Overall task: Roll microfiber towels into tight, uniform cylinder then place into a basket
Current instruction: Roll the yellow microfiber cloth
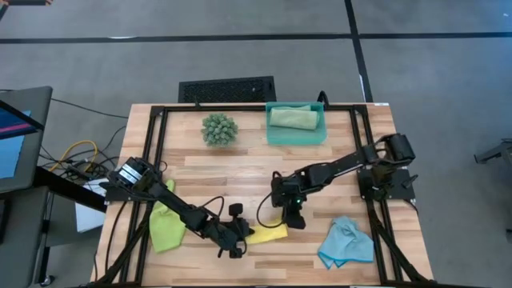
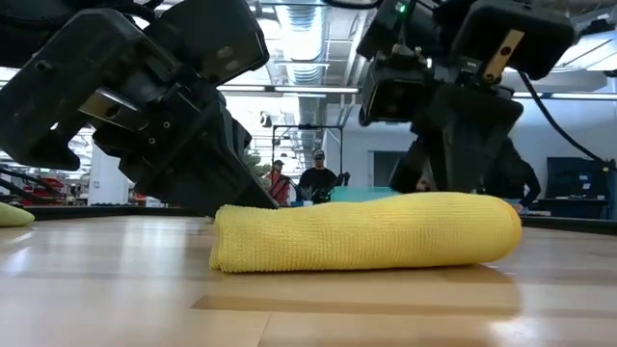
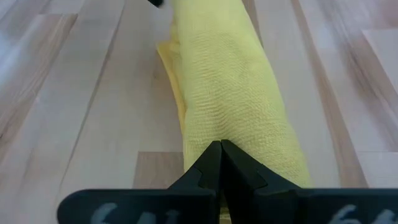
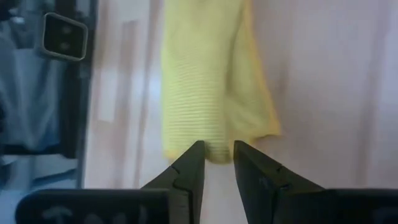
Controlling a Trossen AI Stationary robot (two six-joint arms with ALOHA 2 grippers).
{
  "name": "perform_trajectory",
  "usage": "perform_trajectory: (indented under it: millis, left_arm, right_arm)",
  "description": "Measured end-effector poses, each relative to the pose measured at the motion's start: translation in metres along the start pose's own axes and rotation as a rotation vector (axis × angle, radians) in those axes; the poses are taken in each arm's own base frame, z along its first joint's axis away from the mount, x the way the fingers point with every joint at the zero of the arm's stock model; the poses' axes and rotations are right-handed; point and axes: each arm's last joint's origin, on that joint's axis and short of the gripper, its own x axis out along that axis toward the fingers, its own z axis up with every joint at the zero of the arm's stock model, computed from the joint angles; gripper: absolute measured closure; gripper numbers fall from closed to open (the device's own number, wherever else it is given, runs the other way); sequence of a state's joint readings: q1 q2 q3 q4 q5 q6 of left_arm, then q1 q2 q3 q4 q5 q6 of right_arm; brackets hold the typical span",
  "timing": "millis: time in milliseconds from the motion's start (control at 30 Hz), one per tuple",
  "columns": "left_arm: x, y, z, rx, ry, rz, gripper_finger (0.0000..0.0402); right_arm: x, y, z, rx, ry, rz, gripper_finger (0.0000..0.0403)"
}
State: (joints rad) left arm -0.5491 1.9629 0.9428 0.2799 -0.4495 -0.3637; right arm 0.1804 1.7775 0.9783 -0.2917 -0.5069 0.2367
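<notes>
A yellow towel (image 1: 268, 234) lies rolled into a cylinder near the table's front edge, its long side on the wood (image 2: 366, 231). My left gripper (image 1: 242, 239) is shut, with its tips at the roll's left end (image 3: 221, 149). My right gripper (image 1: 294, 223) is open by a narrow gap at the roll's right end (image 4: 217, 152), with nothing seen between its fingers. The teal basket (image 1: 274, 138) at the back holds a rolled sage green towel (image 1: 293, 118). A lime green towel (image 1: 166, 226) lies at the left and a light blue towel (image 1: 346, 242) at the front right. My left gripper slants down from the table's left, and its shut fingertips (image 3: 211, 155) point along the roll at its left end (image 3: 249, 149). The roll lies flat on the table. I cannot tell whether the tips press on the cloth.
A spiky green plant ball (image 1: 219, 129) sits at the back, left of the basket. A black slotted grille (image 1: 226, 88) lies on the floor beyond the table's far edge. People stand in the room behind (image 2: 315, 178). Bare wood shows in the middle of the table.
</notes>
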Motion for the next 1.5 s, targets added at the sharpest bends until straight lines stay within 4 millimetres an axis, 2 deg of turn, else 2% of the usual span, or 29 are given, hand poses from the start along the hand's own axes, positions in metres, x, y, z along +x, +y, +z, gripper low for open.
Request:
perform_trajectory:
  millis: [167,333,433,533,667,833,1000,1133,1367,1500]
  left_arm:
    - [0.0,0.0,0.0,0.0,0.0,0.0,0.0401]
    - [0.0,0.0,0.0,0.001,-0.003,-0.001,0.0401]
    - [0.0,0.0,0.001,-0.001,-0.01,-0.004,0.0401]
    - [0.0,-0.001,0.001,-0.004,-0.015,-0.006,0.0401]
    - [0.0,-0.001,0.002,-0.005,-0.018,-0.007,0.0401]
    - [-0.001,-0.001,0.004,0.0,-0.028,-0.01,0.0401]
    - [-0.002,-0.008,0.018,0.023,-0.068,-0.02,0.0401]
    - [-0.002,-0.012,0.023,0.047,-0.069,-0.064,0.0401]
    - [0.0,-0.008,0.01,0.048,0.046,-0.024,0.0401]
    - [-0.001,-0.008,0.01,0.055,0.029,0.007,0.0401]
  right_arm:
    - [-0.015,0.009,-0.01,-0.021,-0.032,-0.116,0.0295]
    - [-0.021,0.026,-0.018,-0.13,-0.178,-0.074,0.0295]
    - [-0.018,0.037,-0.015,-0.224,-0.328,-0.034,0.0295]
    - [-0.008,0.043,-0.013,-0.239,-0.381,-0.011,0.0295]
    - [0.008,0.036,-0.018,-0.173,-0.326,-0.032,0.0295]
    - [0.03,0.014,-0.025,-0.091,-0.228,-0.068,0.0295]
    - [0.031,0.004,-0.028,-0.02,-0.162,-0.026,0.0295]
    - [0.024,0.008,-0.027,-0.027,-0.174,-0.02,0.0295]
    - [0.017,0.024,-0.032,-0.049,-0.148,-0.027,0.0295]
    - [0.019,0.028,-0.034,-0.058,-0.142,-0.025,0.0295]
